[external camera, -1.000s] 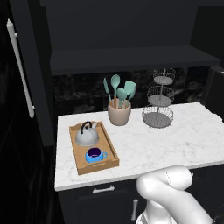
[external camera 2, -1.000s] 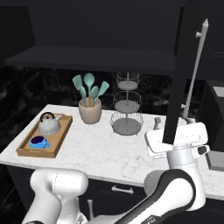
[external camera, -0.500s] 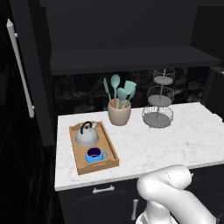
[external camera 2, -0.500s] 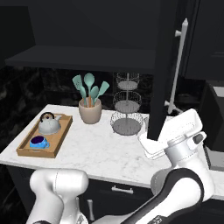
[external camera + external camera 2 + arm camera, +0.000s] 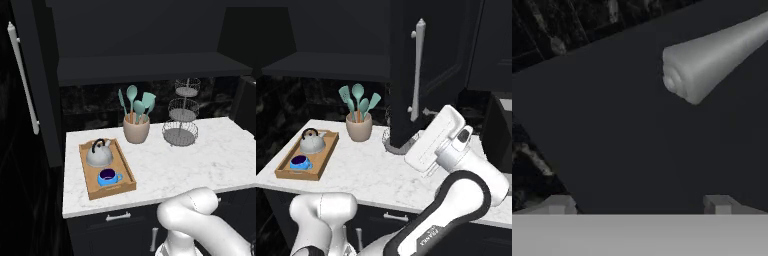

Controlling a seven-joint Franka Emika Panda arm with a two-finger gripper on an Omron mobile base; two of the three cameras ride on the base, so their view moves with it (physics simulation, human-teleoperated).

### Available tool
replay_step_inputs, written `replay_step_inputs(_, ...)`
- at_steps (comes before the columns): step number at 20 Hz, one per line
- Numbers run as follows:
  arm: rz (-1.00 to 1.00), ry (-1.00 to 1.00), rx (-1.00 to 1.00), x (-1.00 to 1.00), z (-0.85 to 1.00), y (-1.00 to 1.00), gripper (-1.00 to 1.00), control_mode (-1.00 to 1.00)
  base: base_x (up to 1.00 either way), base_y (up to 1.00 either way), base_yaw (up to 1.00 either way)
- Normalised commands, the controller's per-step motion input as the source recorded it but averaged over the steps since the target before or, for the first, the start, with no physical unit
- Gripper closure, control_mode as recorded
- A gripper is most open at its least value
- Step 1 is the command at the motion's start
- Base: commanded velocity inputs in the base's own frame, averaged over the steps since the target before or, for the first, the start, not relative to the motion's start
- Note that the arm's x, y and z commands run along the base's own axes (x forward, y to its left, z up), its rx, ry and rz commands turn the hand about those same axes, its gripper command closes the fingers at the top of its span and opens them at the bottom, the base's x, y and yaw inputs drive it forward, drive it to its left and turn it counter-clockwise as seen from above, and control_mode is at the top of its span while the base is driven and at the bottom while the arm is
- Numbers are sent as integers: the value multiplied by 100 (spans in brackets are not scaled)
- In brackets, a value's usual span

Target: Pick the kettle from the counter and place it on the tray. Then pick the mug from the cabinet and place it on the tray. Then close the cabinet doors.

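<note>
— How's the gripper (image 5: pixel 639 202)?

— Jaws spread wide, holding nothing. The cabinet door (image 5: pixel 612 130) fills the space straight ahead, its silver bar handle (image 5: pixel 712 55) beyond the jaws.

— Kettle (image 5: pixel 99 154) and mug (image 5: pixel 108 176)?

— Both on the tray (image 5: pixel 90 187), far off.

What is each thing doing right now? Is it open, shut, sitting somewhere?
kettle: upright on the tray, at its far end.
mug: upright on the tray, in front of the kettle.
tray: flat on the counter.
left cabinet door: open.
right cabinet door: partly swung, not shut.
gripper: fingers open, holding nothing, facing the right door near its handle.
</note>
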Motion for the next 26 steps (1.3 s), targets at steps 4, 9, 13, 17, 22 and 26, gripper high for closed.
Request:
replay_step_inputs(4, -6, 1, -30, 0, 8, 86, -100, -100, 0, 0, 0)
replay_step_inputs(9, -9, 3, -29, 12, 1, 87, -100, -100, 0, 0, 0)
replay_step_inputs(13, -12, 2, -25, 25, 0, 78, -100, -100, 0, 0, 0)
replay_step_inputs(17, -14, 2, -22, 28, 0, 74, -100, -100, 0, 0, 0)
replay_step_inputs(22, -21, 0, -17, 49, 3, 57, -100, -100, 0, 0, 0)
replay_step_inputs(26, -29, 0, -12, 78, 0, 24, -100, -100, 0, 0, 0)
